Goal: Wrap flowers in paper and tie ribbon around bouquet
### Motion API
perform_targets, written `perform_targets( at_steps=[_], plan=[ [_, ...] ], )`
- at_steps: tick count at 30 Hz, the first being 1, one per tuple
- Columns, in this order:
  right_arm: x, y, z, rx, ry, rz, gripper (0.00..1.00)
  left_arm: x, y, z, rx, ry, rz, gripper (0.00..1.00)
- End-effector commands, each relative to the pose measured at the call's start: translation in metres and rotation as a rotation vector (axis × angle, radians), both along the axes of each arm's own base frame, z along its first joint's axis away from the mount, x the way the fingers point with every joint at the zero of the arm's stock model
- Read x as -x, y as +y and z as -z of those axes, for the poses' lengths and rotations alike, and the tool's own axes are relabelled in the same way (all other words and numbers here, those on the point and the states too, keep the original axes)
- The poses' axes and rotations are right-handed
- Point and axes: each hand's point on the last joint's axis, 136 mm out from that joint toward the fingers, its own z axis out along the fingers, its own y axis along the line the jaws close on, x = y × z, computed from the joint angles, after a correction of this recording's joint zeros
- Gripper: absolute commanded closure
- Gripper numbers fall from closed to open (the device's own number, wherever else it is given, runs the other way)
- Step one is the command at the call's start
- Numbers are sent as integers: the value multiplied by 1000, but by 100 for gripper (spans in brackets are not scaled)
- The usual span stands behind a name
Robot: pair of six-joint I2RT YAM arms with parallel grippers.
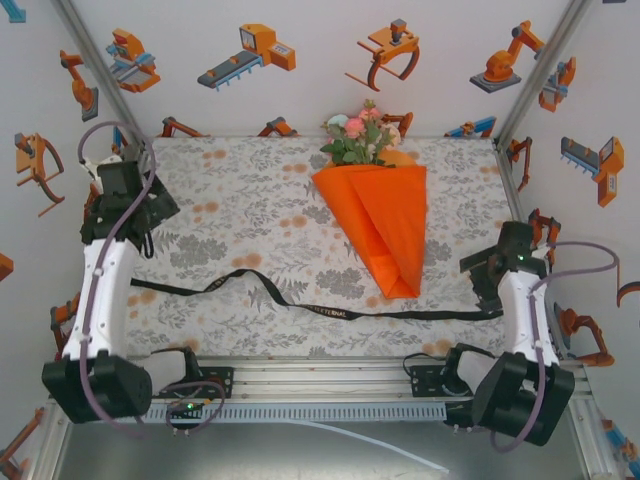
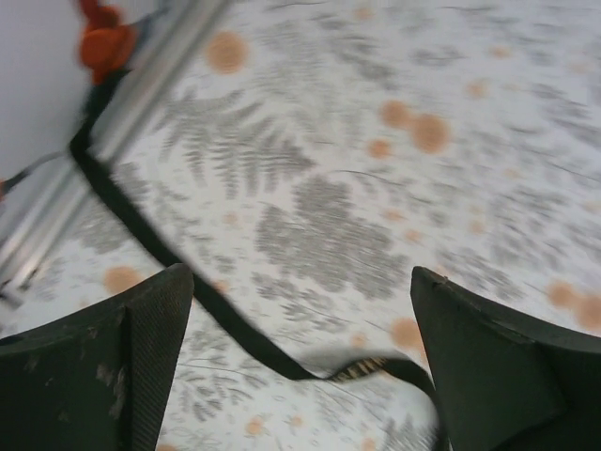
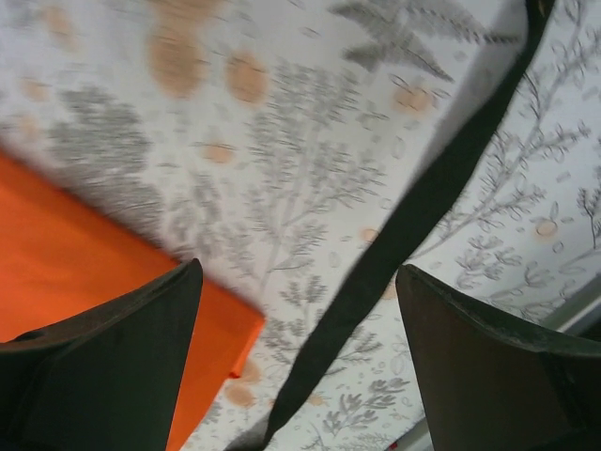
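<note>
Orange paper (image 1: 385, 225), black ribbon (image 1: 330, 313), pink-peach flowers (image 1: 355, 130), grey floral tablecloth (image 1: 230, 215)

I've got my left arm (image 1: 105, 270) stretched forward along the left side, left tool (image 2: 296, 277) tipped downward, fingers (image 2: 113, 366) spread wide, holding nothing. My right arm (image 1: 525, 310) stands bent up close to its base on the right, right tool (image 3: 299, 270) facing down, jaws wide apart, gripping nothing.

Left arm (image 1: 100, 280): my white link, black joints.
Right arm (image 1: 525, 310): same, frame's lower right.
Cables (image 1: 590, 247): purple-grey.
Fingers (image 2: 84, 376): dark, scuffed.
</note>
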Motion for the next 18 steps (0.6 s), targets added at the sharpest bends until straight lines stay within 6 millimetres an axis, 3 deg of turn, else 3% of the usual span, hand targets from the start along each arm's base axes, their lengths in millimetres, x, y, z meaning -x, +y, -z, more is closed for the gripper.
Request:
perform_targets(
  at_steps=[1,2,4,6,9,12,15,18],
  plan=[
    [13,-5,24,12,69,80,27,3,-70,3,209,-24,248,10],
    [8,-5,28,17,63,49,29,4,-93,5,276,-30,314,10],
    [-28,7,22,-11,-77,-141,30,7,-145,10,410,-21,460,10],
    [-80,61,-21,-98,-409,-561,27,12,-213,14,538,-15,656,10],
    [-95,98,-57,-104,-601,-755,16,21,-292,30,670,29,825,8],
    [-97,106,-46,-170,-574,-792,13,19,-344,53,705,73,878,5],
    [-102,110,-25,-228,-532,-805,13,18,-393,64,786,72,940,1],
    [-112,106,-14,-210,-503,-821,13,15,-428,77,816,46,961,3]
  ],
)
